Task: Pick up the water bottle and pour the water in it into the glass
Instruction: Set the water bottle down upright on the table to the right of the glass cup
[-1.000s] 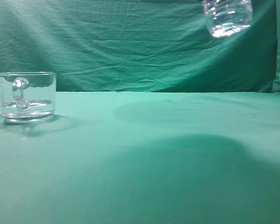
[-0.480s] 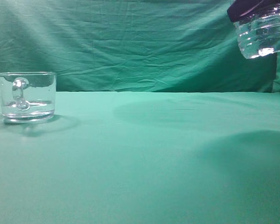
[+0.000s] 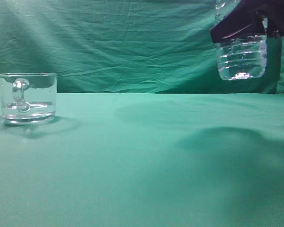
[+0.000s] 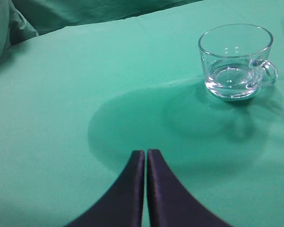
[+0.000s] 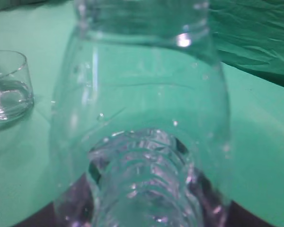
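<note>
Nearest to me, the left gripper [image 4: 146, 153] hangs idle over the green surface [image 3: 142, 165], its dark jaws pressed together with nothing between them, the glass [image 4: 236, 61] standing well ahead of it. The glass sits at the far left of the surface with its handle toward my right and a shallow pool of the water [image 3: 27, 108] already in its bottom (not much, going by the faint line). Farther off on the right, the right gripper [image 3: 239, 23] has its jaws clamped round the water bottle [image 3: 241, 56], which it carries upright in the air, well apart from the glass and clear of the surface. I judge this to be the putting-down step after the pour: the bottle is still lifted but away from the glass, so next it must come down onto the surface and be let go. Against half a second ago, the bottle has shifted left and dropped a little; the glass has not moved.
</note>
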`<state>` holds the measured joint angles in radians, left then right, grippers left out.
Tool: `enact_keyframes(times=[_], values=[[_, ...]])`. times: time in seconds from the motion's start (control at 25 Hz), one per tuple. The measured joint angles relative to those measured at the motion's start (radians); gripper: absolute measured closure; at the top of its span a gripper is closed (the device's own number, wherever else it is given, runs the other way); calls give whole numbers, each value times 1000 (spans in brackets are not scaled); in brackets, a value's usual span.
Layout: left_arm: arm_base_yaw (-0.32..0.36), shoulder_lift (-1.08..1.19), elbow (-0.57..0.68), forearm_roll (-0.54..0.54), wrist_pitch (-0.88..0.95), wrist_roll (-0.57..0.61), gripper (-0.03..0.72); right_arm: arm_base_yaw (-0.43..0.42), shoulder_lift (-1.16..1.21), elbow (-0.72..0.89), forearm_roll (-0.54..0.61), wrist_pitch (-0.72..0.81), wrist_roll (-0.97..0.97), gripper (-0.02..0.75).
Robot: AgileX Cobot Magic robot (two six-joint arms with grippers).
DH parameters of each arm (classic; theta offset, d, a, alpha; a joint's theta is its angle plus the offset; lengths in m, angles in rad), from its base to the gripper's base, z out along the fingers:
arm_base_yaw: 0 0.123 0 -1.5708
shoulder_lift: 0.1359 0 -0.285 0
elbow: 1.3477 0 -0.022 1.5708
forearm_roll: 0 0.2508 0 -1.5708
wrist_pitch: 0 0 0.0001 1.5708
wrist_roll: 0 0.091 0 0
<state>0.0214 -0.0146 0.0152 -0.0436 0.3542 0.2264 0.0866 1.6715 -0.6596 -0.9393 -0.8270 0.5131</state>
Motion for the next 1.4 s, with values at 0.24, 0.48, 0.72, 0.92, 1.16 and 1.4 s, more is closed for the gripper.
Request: enact_keyframes(times=[0.24,0.48,0.72,0.92,1.16,1.4], values=[[0,0,0,0,0,0,688,0,143,0,88,-115,-127,449],[0,0,0,0,0,0,688,0,266,0,137,-245,-237,449],[0,0,0,0,0,0,688,0,315,0,166,-274,-250,449],[0,0,0,0,0,0,688,0,321,0,169,-274,-252,449],[0,0,0,0,0,0,688,0,324,-2,169,-271,-252,449],[0,0,0,0,0,0,688,0,324,-2,169,-268,-211,318]])
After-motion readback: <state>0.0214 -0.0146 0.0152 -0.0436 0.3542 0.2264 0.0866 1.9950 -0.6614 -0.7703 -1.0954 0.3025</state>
